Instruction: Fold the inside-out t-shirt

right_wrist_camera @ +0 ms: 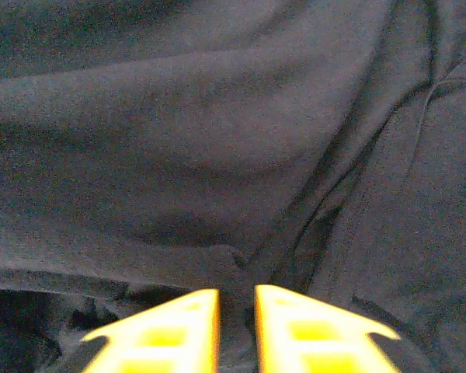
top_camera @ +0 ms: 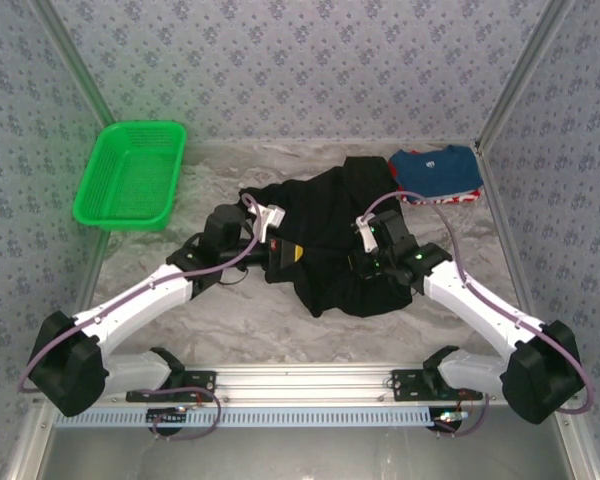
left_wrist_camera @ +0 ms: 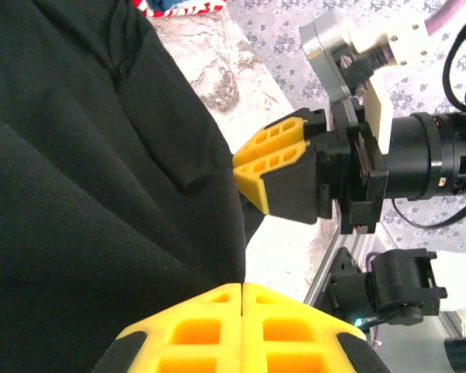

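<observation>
Fingers of the left gripper (top_camera: 283,250) meet the left edge of the inside-out t-shirt (top_camera: 325,210), which lies bunched in the middle of the table (top_camera: 230,320) in the top view; the right gripper (top_camera: 358,263) moves above the table at its right part. In the left wrist view, the left fingers (left_wrist_camera: 194,334) press flat together at the shirt's edge. In the right wrist view, the right fingers (right_wrist_camera: 303,326) stand narrowly apart over black cloth; whether they pinch it cannot be told.
</observation>
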You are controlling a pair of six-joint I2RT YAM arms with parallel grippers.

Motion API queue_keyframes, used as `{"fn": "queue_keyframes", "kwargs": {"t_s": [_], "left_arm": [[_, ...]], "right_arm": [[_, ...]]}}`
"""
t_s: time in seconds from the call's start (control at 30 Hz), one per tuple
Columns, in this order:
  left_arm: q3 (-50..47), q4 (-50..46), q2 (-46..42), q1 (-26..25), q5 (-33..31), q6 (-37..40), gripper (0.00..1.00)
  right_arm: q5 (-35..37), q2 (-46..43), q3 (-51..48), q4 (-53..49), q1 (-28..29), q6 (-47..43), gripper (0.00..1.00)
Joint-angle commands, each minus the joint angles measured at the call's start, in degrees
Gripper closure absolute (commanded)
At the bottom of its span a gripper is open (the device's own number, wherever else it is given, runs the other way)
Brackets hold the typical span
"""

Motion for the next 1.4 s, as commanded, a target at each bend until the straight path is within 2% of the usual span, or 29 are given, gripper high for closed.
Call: {"fn": "queue_keyframes", "kwargs": {"t_s": [0.0,0.13,0.23,0.33,0.67,0.7,0.73,0.77,0.83,0.9,0.93,1.03,1.07,1.13,1.23,1.33,1.37], "left_arm": [[0.3,1.1,0.1,0.4,3.0,-2.3,1.00],[1.0,0.5,0.5,0.4,2.9,-2.6,1.00],[1.4,0.0,0.5,0.3,2.9,-2.8,1.00],[1.8,-0.6,0.5,0.4,2.9,-2.7,1.00],[2.1,-1.5,-0.4,0.4,2.6,-2.3,1.00],[2.1,-1.5,-0.6,0.4,2.6,-2.3,1.00],[2.0,-1.5,-0.8,0.4,2.5,-2.3,1.00],[2.1,-1.9,-0.9,0.6,2.1,-2.2,1.00],[2.2,-2.8,-1.1,0.9,0.9,-2.2,1.00],[1.9,-3.8,-1.5,1.8,-1.3,-2.2,1.00],[1.8,-4.9,-1.5,2.1,-3.1,-1.7,1.00],[2.9,-11.0,-0.6,2.7,-13.3,2.9,1.00],[3.3,-12.6,0.3,2.6,-17.8,4.5,1.00],[3.5,-12.4,2.1,2.5,-21.7,6.9,1.00],[4.2,-10.6,4.5,2.6,-23.4,8.7,0.98],[5.2,-11.6,3.6,2.2,-23.6,9.1,0.71],[4.9,-12.1,2.1,1.8,-24.0,9.1,0.64]], "right_arm": [[-3.5,-1.6,-0.8,1.1,1.5,-1.8,0.64],[-1.5,-7.1,-3.7,2.8,7.6,-2.8,0.58],[0.0,-9.7,-6.0,5.5,12.5,-3.1,0.64],[-0.8,-8.3,-7.3,10.5,16.3,-2.6,0.64],[5.1,4.6,-9.1,23.0,17.0,0.2,0.60],[5.0,5.4,-9.5,24.1,16.9,0.2,0.62],[4.9,6.2,-9.8,25.4,16.7,0.3,0.70],[4.9,6.6,-9.9,26.3,16.7,0.7,0.83],[3.8,6.0,-9.7,26.0,16.7,1.1,1.00],[1.5,3.2,-8.7,22.6,15.9,1.2,1.00],[-1.8,1.0,-7.9,20.2,14.6,1.4,1.00],[-16.3,-5.6,-5.8,15.2,9.2,5.6,1.00],[-21.4,-7.4,-5.4,15.1,7.4,7.7,1.00],[-28.3,-9.4,-5.2,17.3,5.4,12.2,1.00],[-34.5,-9.5,-5.4,24.5,4.3,19.3,1.00],[-35.9,-8.4,-6.1,32.8,3.4,26.2,1.00],[-36.0,-7.8,-6.6,36.0,3.1,29.2,1.00]]}}
